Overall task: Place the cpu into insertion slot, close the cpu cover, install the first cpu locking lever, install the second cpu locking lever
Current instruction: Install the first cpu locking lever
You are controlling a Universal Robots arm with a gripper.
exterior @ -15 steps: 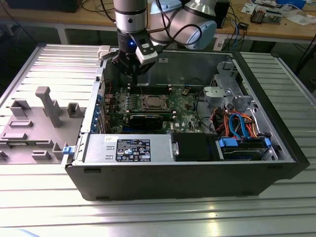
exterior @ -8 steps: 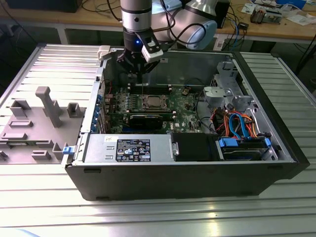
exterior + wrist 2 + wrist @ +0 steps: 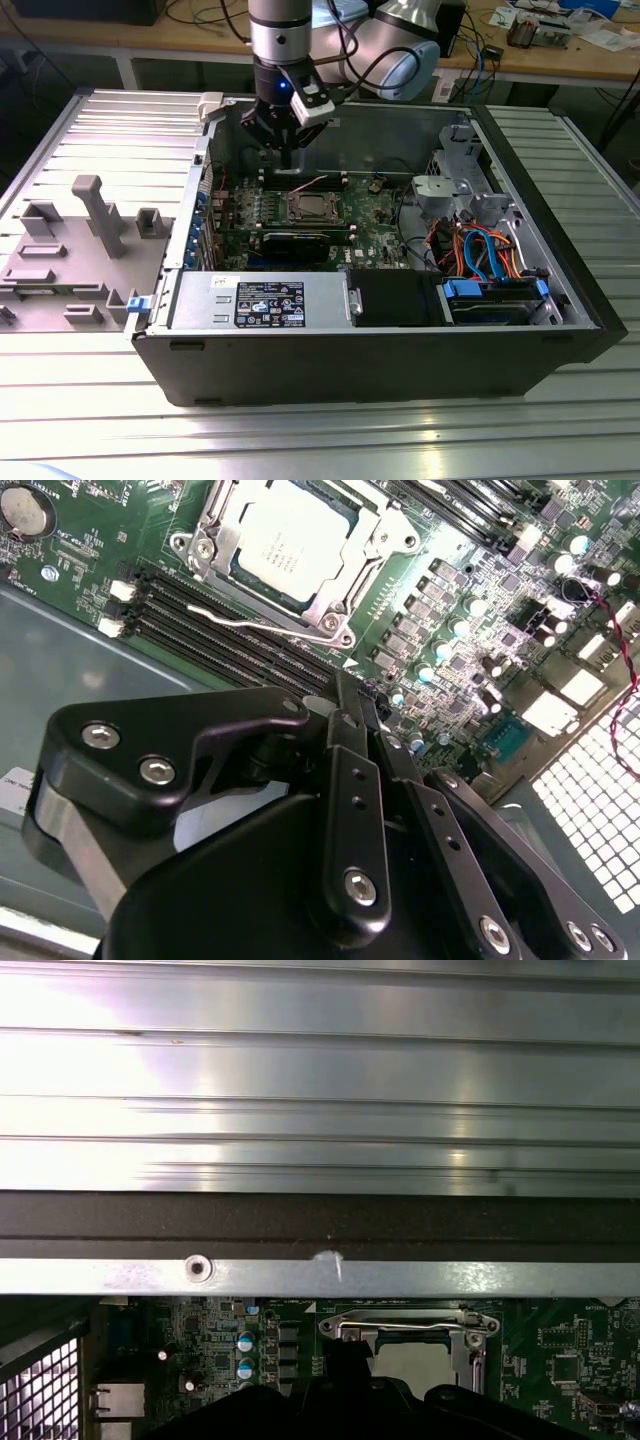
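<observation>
Silver-grey square cpu sits in the metal-framed insertion slot beneath the windowed grey cpu cover. Black gripper, fingers clenched empty, hides the neighbouring board.

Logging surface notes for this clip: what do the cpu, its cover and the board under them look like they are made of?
The cpu looks like metal with a matte silver-grey top that takes the light softly. The cpu cover framing it seems to be thin stamped metal, brighter and glossier at its edges. The board looks like green lacquered circuit laminate, judging by its printed traces.
</observation>
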